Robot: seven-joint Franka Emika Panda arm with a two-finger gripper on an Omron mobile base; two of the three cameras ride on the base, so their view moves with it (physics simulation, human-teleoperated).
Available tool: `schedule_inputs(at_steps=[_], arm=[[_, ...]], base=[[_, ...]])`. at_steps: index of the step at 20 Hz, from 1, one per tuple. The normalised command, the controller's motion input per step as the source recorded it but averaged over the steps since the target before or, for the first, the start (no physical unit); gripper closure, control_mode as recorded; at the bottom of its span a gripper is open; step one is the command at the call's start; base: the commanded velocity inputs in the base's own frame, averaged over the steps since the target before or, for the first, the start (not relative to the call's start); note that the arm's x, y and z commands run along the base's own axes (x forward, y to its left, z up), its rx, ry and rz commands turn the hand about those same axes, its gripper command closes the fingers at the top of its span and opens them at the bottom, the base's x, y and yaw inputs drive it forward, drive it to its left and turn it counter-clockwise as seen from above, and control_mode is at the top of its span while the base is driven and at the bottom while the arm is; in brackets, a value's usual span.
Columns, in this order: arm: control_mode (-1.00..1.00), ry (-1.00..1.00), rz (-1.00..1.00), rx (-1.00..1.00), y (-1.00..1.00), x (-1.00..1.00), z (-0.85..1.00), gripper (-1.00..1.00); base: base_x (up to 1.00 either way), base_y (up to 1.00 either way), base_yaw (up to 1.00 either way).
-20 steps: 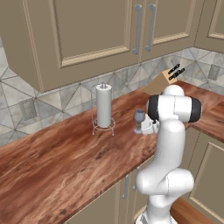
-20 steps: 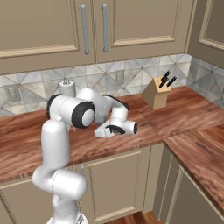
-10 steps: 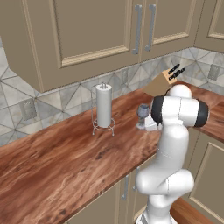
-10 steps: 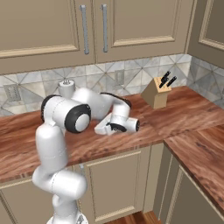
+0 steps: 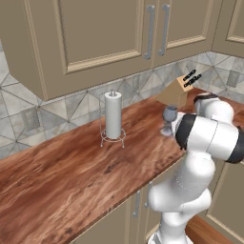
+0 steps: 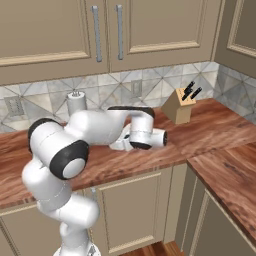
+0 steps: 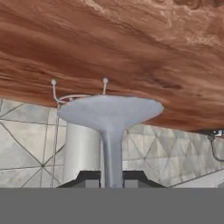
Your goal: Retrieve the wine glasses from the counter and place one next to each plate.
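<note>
Swinging its elbow rightward since the earlier frame, the gripper (image 7: 112, 177) kept its fingers pinched on the wine glass (image 5: 169, 119) stem above the counter (image 5: 71, 181), whose foot the hand view showed against the paper-towel roll (image 5: 113, 114).

Grey-blue translucent wine glass (image 5: 169, 117), reddish-brown wood-grain counter (image 5: 71, 176), grey patterned backsplash (image 6: 155, 82).

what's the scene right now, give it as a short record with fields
setting: kitchen counter under beige cabinets
gripper: shut on the stem of a wine glass
glass in hand view: foot toward the camera, stem between the fingertips
glass position: at the right of the counter, beside the arm
paper towel roll: upright on its wire stand, left of the glass
knife block: by the backsplash near the corner
</note>
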Motion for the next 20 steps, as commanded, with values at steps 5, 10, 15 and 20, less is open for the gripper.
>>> schedule_inputs(at_steps=[5, 10, 15, 20], arm=[[-1.0, -0.19, 0.0, -0.02, -0.3, -1.0, 0.8, 1.0], [-1.0, -0.09, 0.0, 0.0, -0.04, -0.87, 0.69, 1.0], [-1.0, -0.01, 0.0, 0.0, 0.0, -0.82, 0.43, 1.0], [-1.0, -0.01, -0.06, 0.0, 0.0, -0.68, 0.37, 1.0]], base=[[0.0, 0.0, 0.0], [0.0, 0.0, 0.0], [0.0, 0.0, 0.0], [0.0, 0.0, 0.0]])
